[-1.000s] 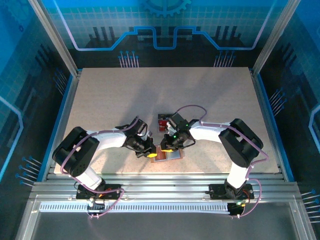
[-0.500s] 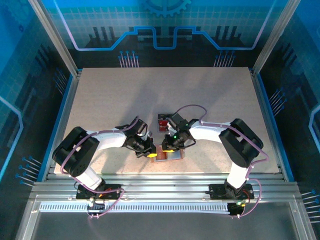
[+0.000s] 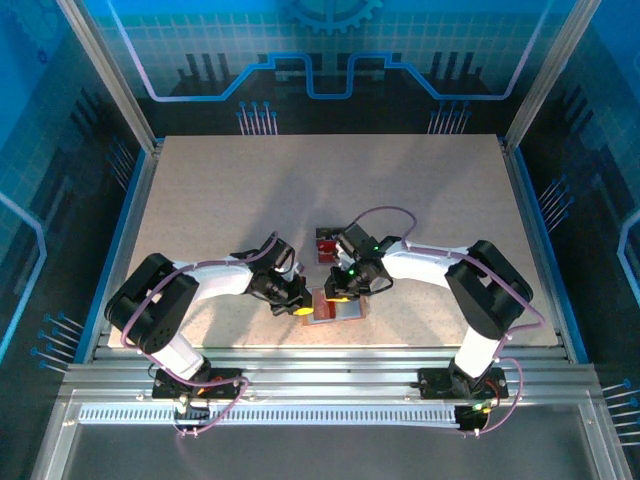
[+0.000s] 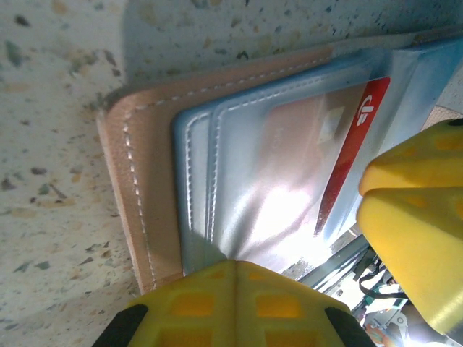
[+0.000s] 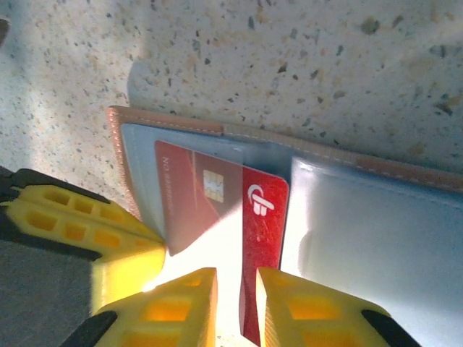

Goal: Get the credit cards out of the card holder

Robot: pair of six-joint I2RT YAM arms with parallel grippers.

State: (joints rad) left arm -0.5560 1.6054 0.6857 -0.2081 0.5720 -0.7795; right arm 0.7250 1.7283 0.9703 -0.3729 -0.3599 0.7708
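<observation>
A: Wallet, where?
B: The wallet (image 3: 347, 310) lies open and flat on the table (image 3: 220, 200), close to the near edge, between the two grippers. Its long axis runs left to right, parallel to that edge. The pale inner panels face up, with a brown rim round them.
A: Card?
B: A red card (image 5: 210, 195) sits in the left pocket, long axis across the wallet's. The logo side faces right, toward the fold, and pokes out of the pocket. The chip part is under the pocket film.
A: Right gripper?
B: The right gripper (image 5: 236, 278) is over the card's near edge, fingers a narrow slit apart, red side in line with the slit. Can't tell whether it's pinching the card.
A: Left?
B: The left gripper (image 3: 300, 307) is at the wallet's left end. One yellow finger (image 4: 231, 303) rests on the rim of the pale panel. I can't make out the other one, so apart or together, can't tell.
A: Anything in the way?
B: That left finger crowds just beside the right gripper's fingers, at the card's left. A loose card (image 3: 326, 245), red and dark, lies on the table farther back, apart from the wallet.
</observation>
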